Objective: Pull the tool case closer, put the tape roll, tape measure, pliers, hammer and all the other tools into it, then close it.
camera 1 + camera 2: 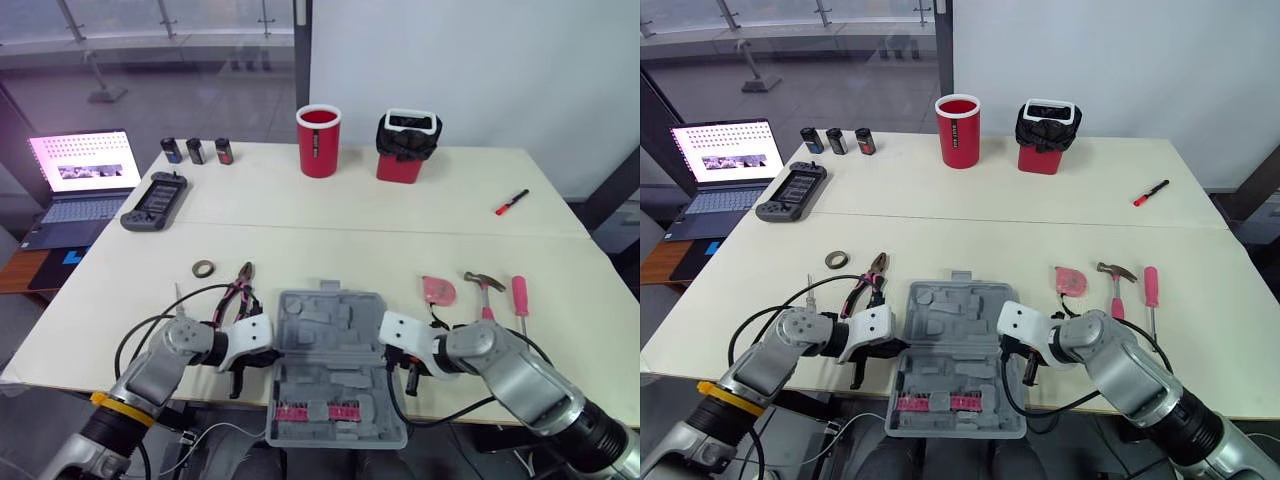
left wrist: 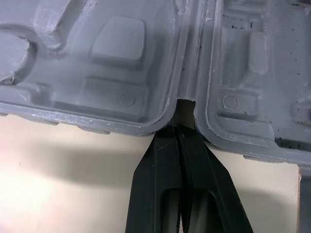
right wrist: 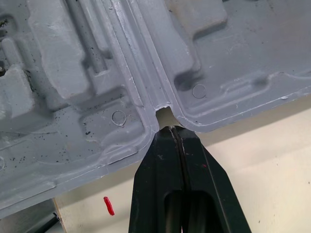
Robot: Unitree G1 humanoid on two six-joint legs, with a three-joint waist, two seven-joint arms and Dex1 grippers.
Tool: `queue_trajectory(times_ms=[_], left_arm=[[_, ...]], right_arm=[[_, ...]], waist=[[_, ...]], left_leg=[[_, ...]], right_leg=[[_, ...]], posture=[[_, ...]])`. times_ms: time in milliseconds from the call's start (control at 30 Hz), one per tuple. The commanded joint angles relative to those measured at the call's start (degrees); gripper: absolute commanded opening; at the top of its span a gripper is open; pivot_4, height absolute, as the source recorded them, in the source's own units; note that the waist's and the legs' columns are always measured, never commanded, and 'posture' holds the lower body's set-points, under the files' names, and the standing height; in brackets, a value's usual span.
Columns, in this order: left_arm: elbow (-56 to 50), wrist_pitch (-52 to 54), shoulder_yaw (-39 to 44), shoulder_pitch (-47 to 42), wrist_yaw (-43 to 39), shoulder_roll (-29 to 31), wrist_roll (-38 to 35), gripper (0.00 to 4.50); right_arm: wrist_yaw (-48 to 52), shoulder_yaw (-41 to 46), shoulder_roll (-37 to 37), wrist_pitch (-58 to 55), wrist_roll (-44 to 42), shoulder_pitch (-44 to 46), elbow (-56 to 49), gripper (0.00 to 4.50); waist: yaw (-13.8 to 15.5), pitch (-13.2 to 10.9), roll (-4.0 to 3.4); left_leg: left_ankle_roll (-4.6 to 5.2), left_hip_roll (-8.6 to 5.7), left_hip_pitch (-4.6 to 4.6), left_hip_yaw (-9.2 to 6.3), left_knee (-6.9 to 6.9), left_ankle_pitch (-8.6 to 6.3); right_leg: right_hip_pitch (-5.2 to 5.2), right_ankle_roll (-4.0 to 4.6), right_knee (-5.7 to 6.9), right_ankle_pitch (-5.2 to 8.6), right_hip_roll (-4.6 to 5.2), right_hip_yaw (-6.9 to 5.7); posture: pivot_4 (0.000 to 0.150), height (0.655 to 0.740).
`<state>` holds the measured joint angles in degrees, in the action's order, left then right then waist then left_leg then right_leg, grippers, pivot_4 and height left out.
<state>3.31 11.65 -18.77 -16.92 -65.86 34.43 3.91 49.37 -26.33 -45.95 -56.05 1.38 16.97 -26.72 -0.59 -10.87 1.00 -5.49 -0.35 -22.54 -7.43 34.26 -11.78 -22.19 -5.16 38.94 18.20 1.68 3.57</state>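
The grey tool case (image 1: 330, 335) lies open at the table's front edge, its near half overhanging and holding a row of red bits (image 1: 318, 412). My left gripper (image 1: 240, 378) is shut, its tips (image 2: 177, 130) against the hinge notch on the case's left side. My right gripper (image 1: 408, 375) is also shut, with its tips (image 3: 170, 131) at the right hinge notch. On the left lie the tape roll (image 1: 204, 268) and the pliers (image 1: 240, 290). The pink tape measure (image 1: 438, 290), hammer (image 1: 485, 290) and pink screwdriver (image 1: 520, 297) lie to the right.
A red cup (image 1: 318, 141) and a red bin with a black bag (image 1: 407, 146) stand at the back. A red marker (image 1: 511, 202) lies back right. A laptop (image 1: 85, 180), a controller (image 1: 155, 200) and three small batteries (image 1: 196, 150) are back left.
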Motion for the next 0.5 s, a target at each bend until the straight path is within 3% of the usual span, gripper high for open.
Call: queue_trajectory(times_ms=[33, 500], left_arm=[[0.5, -0.68, -3.16, -0.71, -0.12, -2.37, 0.03, 0.07], [1.11, -1.03, -1.27, 0.09, -0.28, -0.5, -0.19, 0.07]], right_arm=[[-0.28, 1.22, -0.7, 0.04, -0.93, -0.63, -1.32, 0.0], [-0.55, 1.81, -1.34, 0.08, -2.52, -1.92, -2.44, 0.0]], waist=[[0.0, 0.0, 0.0], [-0.29, -0.01, 0.01]], left_leg=[[0.0, 0.0, 0.0, 0.0, 0.02, 0.0], [0.0, 0.01, -0.03, 0.0, -0.02, 0.0]], right_leg=[[0.01, 0.01, 0.0, 0.01, 0.0, 0.0], [-0.05, -0.01, -0.01, 0.01, -0.02, 0.0]], posture=[[0.15, 0.7387], [0.15, 0.7387]])
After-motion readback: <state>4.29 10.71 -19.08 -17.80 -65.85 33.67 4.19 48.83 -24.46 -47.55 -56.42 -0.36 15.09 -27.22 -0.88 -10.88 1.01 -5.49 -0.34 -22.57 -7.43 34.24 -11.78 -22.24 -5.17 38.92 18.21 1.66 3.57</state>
